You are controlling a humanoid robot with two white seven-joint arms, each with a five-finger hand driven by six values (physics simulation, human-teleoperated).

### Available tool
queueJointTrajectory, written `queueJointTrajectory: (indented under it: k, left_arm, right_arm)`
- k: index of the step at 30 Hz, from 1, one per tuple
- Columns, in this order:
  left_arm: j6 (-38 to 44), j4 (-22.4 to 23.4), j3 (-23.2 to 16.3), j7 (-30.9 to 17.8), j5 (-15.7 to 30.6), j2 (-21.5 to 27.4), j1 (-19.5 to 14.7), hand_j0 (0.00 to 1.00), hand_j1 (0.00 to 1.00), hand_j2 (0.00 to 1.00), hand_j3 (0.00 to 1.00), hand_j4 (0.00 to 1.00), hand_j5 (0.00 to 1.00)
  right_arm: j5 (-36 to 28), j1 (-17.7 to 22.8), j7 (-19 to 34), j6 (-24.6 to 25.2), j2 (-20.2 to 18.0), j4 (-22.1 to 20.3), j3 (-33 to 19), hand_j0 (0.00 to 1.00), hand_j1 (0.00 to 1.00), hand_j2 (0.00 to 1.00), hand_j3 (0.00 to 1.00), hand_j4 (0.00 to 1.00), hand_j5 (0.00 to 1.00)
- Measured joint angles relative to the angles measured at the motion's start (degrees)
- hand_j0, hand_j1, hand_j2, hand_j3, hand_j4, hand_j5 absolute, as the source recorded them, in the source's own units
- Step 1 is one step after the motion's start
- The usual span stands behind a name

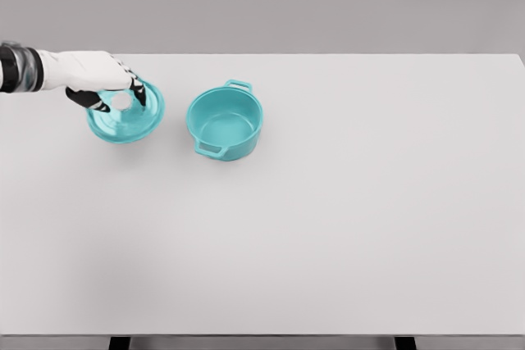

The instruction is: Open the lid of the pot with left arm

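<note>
We see a wide, matte white table (344, 227) filling most of the view, with a plain grey wall behind its far edge and two dark legs showing under the near edge. Toward the far-left part of the table stands the teal pot (225, 124) — round, smooth, uncovered, its hollow inside visible. Its two loop handles lie on a line running from the near-left to the far-right. Just left of it, apart from the pot, the teal lid (125, 112) sits near the table's left edge, a shallow glossy disc, slightly tilted. Our left hand (105, 81) — white with dark fingertips — curls over the lid's top, gripping it.
</note>
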Motion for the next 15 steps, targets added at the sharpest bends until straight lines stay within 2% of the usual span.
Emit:
queueJointTrajectory:
  k: [2,4,8,12,15]
  left_arm:
    - [-0.03,0.01,0.01,0.00,0.02,0.02,0.00,0.89,0.89,0.89,0.89,0.89,0.89]
    - [-0.05,0.02,0.01,0.00,0.02,0.03,0.00,1.00,1.00,1.00,1.00,1.00,1.00]
    - [0.03,2.20,0.10,0.01,0.55,1.54,0.00,1.00,1.00,1.00,1.00,1.00,1.00]
    - [0.07,10.92,0.34,0.00,1.52,3.40,0.26,1.00,1.00,1.00,1.00,1.00,1.00]
    - [-0.05,14.82,0.39,0.00,1.69,3.77,0.79,1.00,1.00,1.00,1.00,1.00,1.00]
  right_arm:
    - [0.00,0.00,0.00,0.00,0.00,0.00,0.00,1.00,1.00,1.00,1.00,1.00,1.00]
    - [0.00,0.00,0.00,0.00,0.00,0.00,0.00,1.00,1.00,1.00,1.00,1.00,1.00]
    - [0.00,0.00,0.01,0.00,0.00,0.00,0.00,1.00,1.00,1.00,1.00,1.00,1.00]
    - [0.00,0.00,0.01,0.00,0.00,0.01,0.00,1.00,1.00,1.00,1.00,1.00,1.00]
    - [0.00,0.00,0.01,0.00,0.00,0.01,0.00,1.00,1.00,1.00,1.00,1.00,1.00]
